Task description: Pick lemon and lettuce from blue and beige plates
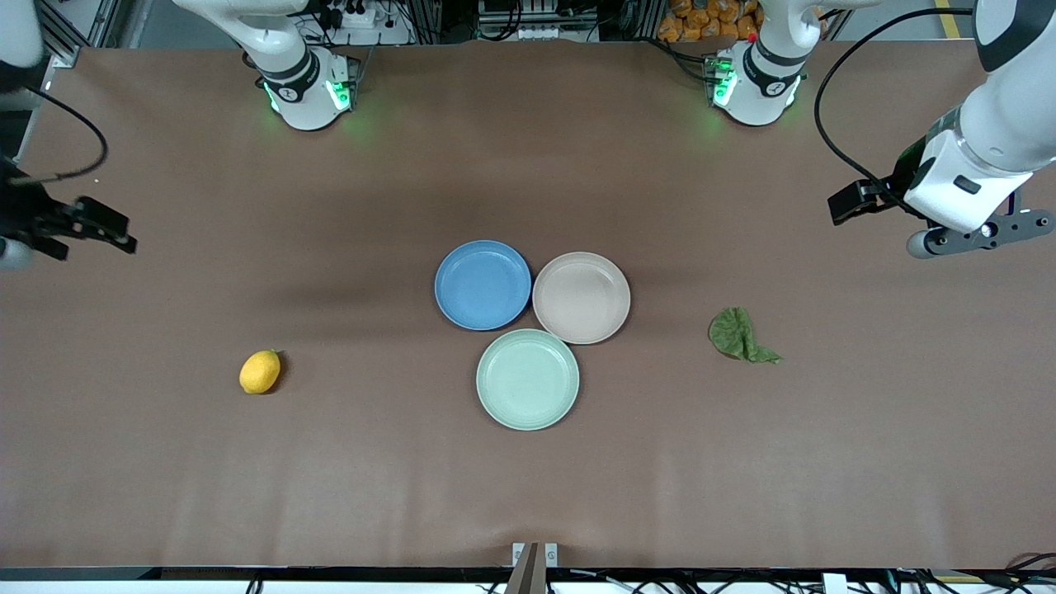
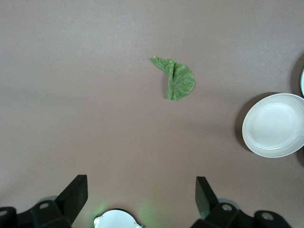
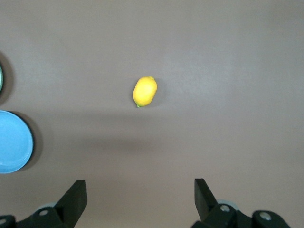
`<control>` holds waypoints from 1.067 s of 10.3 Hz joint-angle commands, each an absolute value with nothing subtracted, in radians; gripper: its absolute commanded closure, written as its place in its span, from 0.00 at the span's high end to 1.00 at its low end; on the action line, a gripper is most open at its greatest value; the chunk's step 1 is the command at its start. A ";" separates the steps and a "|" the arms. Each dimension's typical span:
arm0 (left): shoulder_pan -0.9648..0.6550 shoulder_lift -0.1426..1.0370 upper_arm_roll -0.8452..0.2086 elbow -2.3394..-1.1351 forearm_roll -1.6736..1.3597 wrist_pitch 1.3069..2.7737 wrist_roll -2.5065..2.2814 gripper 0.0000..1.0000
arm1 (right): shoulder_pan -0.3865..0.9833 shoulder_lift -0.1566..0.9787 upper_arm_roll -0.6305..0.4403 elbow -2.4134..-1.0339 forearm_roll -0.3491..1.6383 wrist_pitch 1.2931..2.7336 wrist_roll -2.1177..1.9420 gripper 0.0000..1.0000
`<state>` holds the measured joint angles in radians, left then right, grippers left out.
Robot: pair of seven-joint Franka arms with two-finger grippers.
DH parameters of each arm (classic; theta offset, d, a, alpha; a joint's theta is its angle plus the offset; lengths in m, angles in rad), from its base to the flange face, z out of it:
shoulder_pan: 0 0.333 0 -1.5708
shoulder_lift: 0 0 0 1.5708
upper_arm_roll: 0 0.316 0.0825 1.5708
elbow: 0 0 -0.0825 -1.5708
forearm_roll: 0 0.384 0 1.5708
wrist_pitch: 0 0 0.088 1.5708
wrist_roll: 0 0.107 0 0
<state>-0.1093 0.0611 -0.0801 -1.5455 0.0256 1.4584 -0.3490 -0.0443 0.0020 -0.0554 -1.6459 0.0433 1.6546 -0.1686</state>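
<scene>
The right gripper (image 1: pixel 91 227) hangs high over the bare table at the right arm's end, fingers (image 3: pixel 76 199) spread wide and holding nothing; the lemon (image 1: pixel 260 371) lies on the brown table surface (image 1: pixel 247 495), well apart from the plates toward that same end, its long axis nearly upright in the front view and tipped slightly, rind smooth and yellow-orange; nothing stands around it. At mid-table three round, shallow matte plates touch in a cluster, all bare: the blue plate (image 1: pixel 483 285), the beige plate (image 1: pixel 582 297) beside it, and the mint-green plate (image 1: pixel 528 379) nearer the front camera. The lettuce (image 1: pixel 737 335), a wrinkled dark green leaf folded on itself, lies on the table toward the left arm's end, its pointed tail aimed toward the front camera and that end; the left gripper (image 1: pixel 858 202) hangs over the table there, fingers (image 2: pixel 73 194) wide apart and empty.
</scene>
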 commanded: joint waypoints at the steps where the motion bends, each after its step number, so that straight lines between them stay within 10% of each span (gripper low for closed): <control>1: -0.110 0.051 -0.081 -1.554 0.006 1.447 -0.368 1.00 | -0.044 0.009 -0.063 -1.530 0.061 1.543 -0.175 1.00; 11: -0.143 0.087 -0.084 -1.554 -0.014 1.469 -0.373 1.00 | -0.052 0.009 -0.058 -1.497 0.052 1.485 -0.181 1.00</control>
<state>-0.1282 0.0737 -0.0844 -1.5543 0.0039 1.4593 -0.3537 -0.0459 0.0029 -0.0670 -1.5142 0.0504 1.4999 -0.1712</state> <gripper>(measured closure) 0.000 0.000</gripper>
